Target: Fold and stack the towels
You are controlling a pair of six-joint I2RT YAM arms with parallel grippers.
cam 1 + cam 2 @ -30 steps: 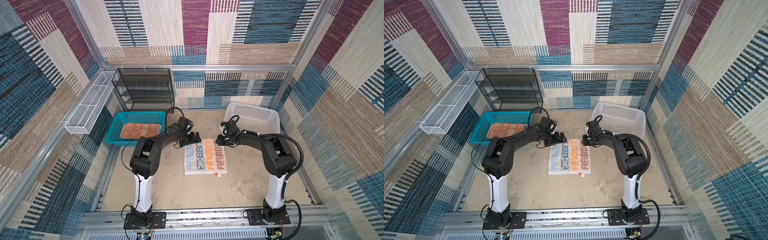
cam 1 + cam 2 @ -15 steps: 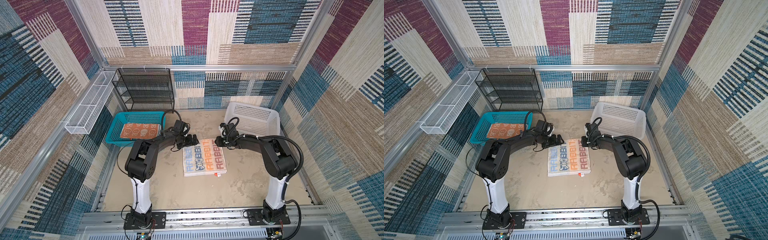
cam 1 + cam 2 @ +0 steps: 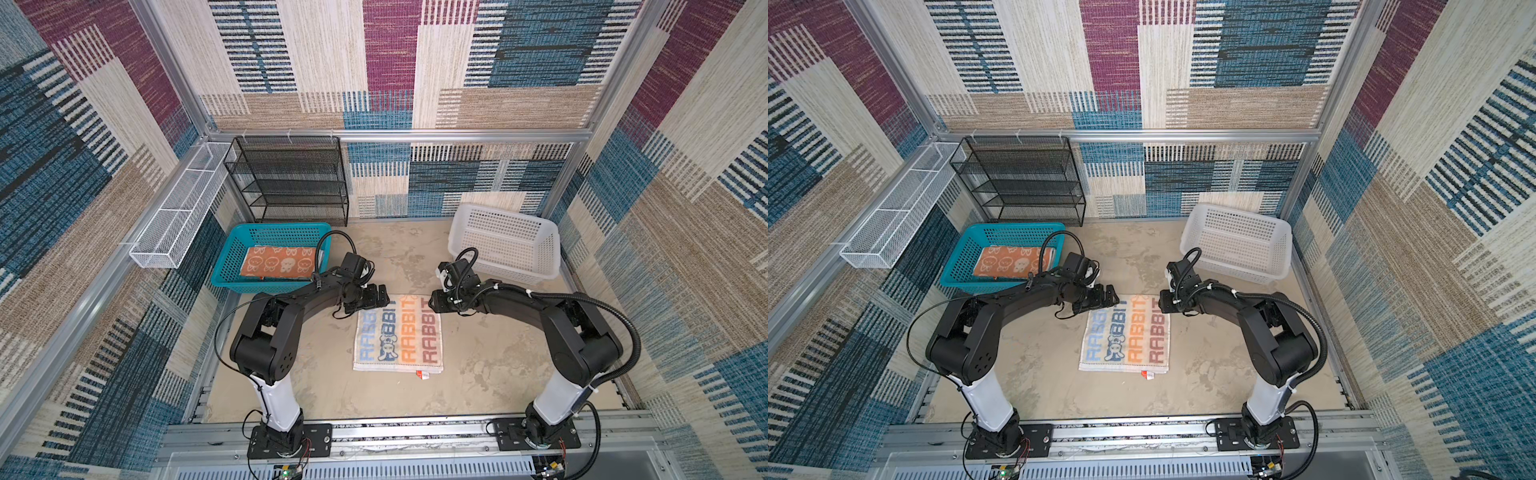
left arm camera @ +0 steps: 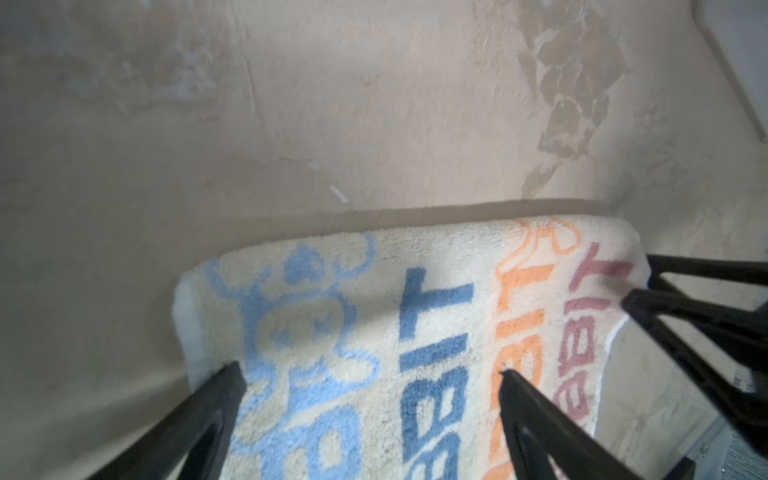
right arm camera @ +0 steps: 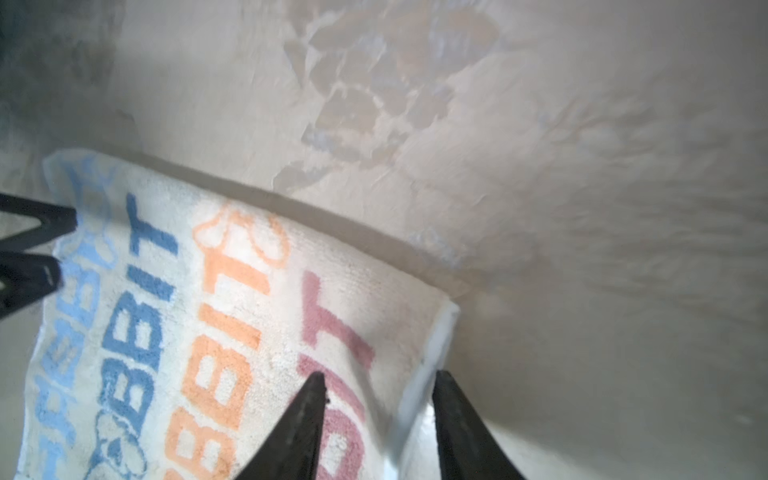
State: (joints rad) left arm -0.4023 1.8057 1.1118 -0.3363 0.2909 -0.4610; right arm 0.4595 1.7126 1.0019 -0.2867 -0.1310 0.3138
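Beneath left pincer [image 4: 368, 370], spread wide, and right pincer [image 5: 378, 374], parted astride hem: RABBIT towel [image 3: 398, 332], flat on table [image 3: 324, 386]. Judged: first fold laid; next, pinch corners anew.

- Whitish terry towel [image 3: 397, 332] printed with "RABBIT" in pale blue, dark blue, orange and maroon columns, plus a small blue rabbit figure. It lies flat on the counter [image 3: 332, 390]. Its rounded far edge sits between the left end effector [image 3: 379, 300] and the right end effector [image 3: 433, 305]. Its far left corner is under the left one, and its far right side edge is between the right one's fingers [image 5: 309, 411]. A small red tag [image 3: 424, 375] sticks out at the near right corner.
- Orange towel [image 3: 277, 263] with white rabbit faces, lying flat in a teal basket [image 3: 232, 257], beyond and to the left of the left end effector.
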